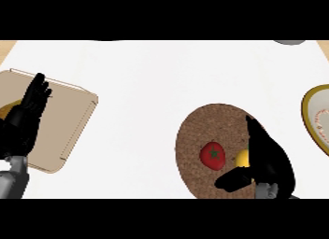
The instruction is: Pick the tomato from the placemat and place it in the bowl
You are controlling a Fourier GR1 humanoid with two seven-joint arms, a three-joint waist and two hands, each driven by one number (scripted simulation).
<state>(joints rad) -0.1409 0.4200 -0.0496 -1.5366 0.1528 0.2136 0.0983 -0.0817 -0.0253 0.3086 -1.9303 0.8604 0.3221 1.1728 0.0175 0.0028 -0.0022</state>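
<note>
While my right hand (267,156) hangs over the right half of the round woven placemat (195,135), the tomato (213,155) lies on that mat just to the hand's left, red with its green stem patch facing up, untouched and apart from my fingers. Those fingers are stretched out straight, pointing away from me, with the thumb stuck out low toward the tomato; nothing is held. A small yellow thing (242,158) peeks out beside my palm, possibly a lemon, though most of it is hidden under the hand. The tomato looks nearly round, so no long axis matters; I judge the coming move needs a short shift leftward before closing. The bowl (318,122) sits at the counter's right edge, on the far side of my hand from the tomato. My left hand (25,116) rests open, fingers up, over a tan board (74,112) far left, well apart, so the right is the nearer. No writing or label is readable anywhere.
</note>
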